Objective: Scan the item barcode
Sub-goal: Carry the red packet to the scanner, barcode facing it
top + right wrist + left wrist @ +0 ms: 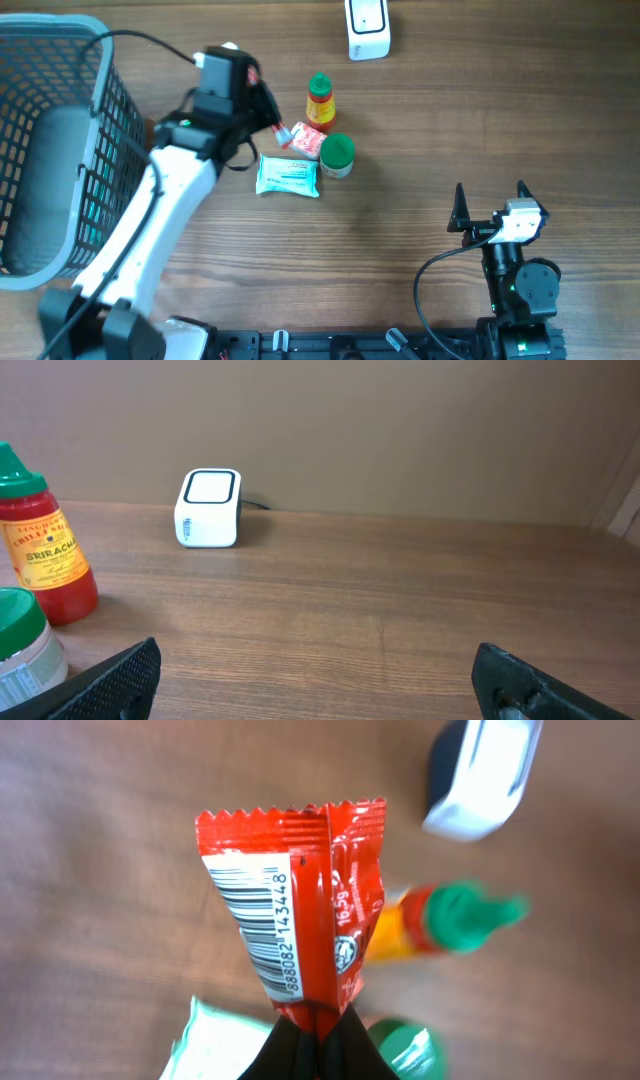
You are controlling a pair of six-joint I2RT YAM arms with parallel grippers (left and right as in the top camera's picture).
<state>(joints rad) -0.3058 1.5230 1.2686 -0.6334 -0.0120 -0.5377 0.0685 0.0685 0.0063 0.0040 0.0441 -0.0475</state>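
A red snack packet (300, 900) with a white barcode panel on its left face is pinched at its lower seam by my left gripper (320, 1038), which is shut on it. From overhead the packet (305, 140) hangs beside the left gripper (279, 129), left of centre. The white scanner (367, 28) stands at the table's far edge, and shows beyond the packet in the left wrist view as the scanner (480, 775). Near the front right my right gripper (490, 205) stands wide open with nothing in it; the scanner (208, 508) lies far ahead of the right gripper (318, 678).
A sriracha bottle (319, 100) and a green-lidded jar (337, 155) stand right next to the held packet. A pale teal pouch (288, 176) lies just in front of them. A grey wire basket (50, 150) fills the left side.
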